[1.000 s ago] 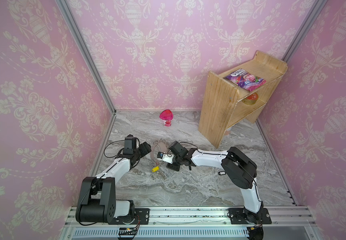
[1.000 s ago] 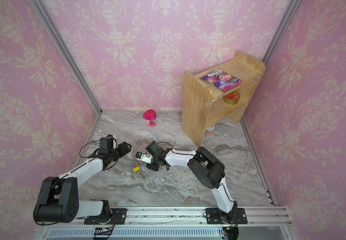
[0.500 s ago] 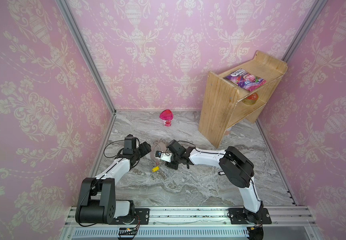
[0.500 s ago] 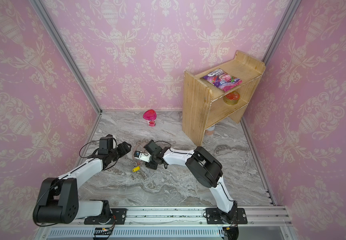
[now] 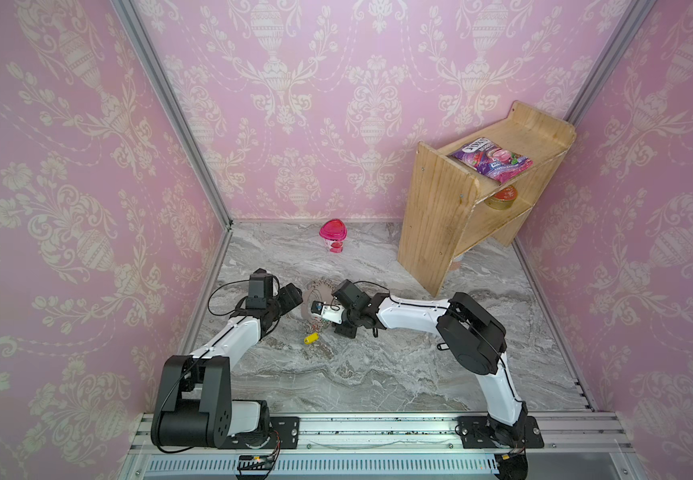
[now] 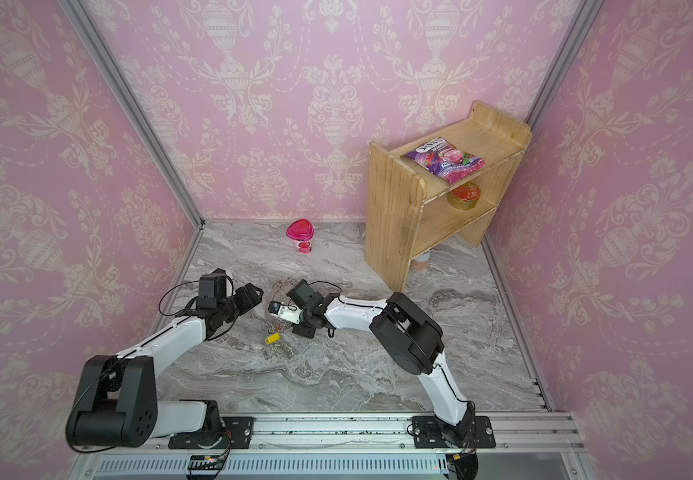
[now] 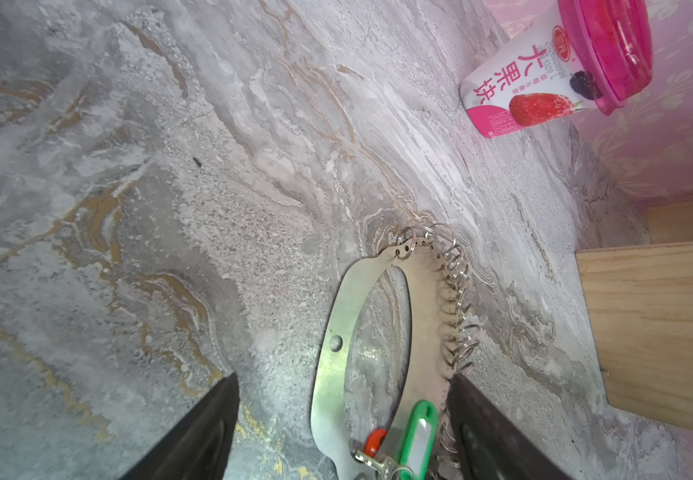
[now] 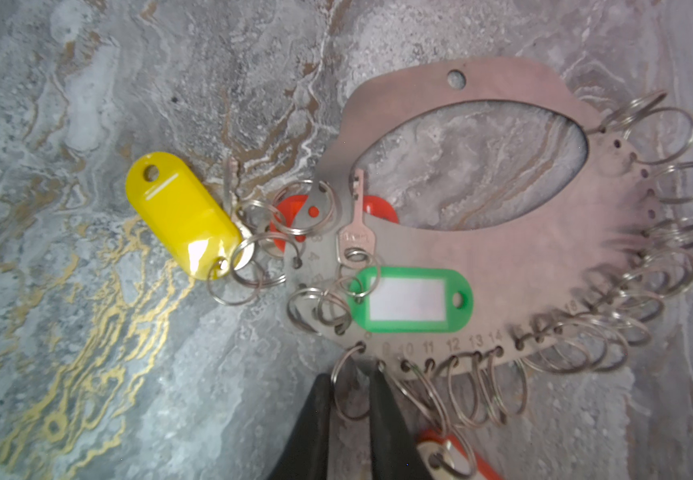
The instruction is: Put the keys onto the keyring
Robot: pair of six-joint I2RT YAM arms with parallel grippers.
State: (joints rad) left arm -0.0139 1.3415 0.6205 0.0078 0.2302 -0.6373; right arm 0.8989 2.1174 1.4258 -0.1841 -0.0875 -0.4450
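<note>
In the right wrist view you get only the tips of the right gripper (image 8: 349, 376); the rest runs off the edge. You cannot tell whether they pinch the metal ring (image 8: 336, 390) standing between them. A red tag (image 8: 457, 457) beside them is cut off too. In both top views the keyring (image 5: 308, 303) (image 6: 274, 297) lies mostly hidden behind that gripper, its tags too small to read.

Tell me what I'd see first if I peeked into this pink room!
The pink flowery walls all around jump out first. In the middle of the marble floor, two robot arms meet over the keyring, a green tag on it and a yellow tag beside it. At the back right stands a wooden shelf with a purple snack bag on top.
</note>
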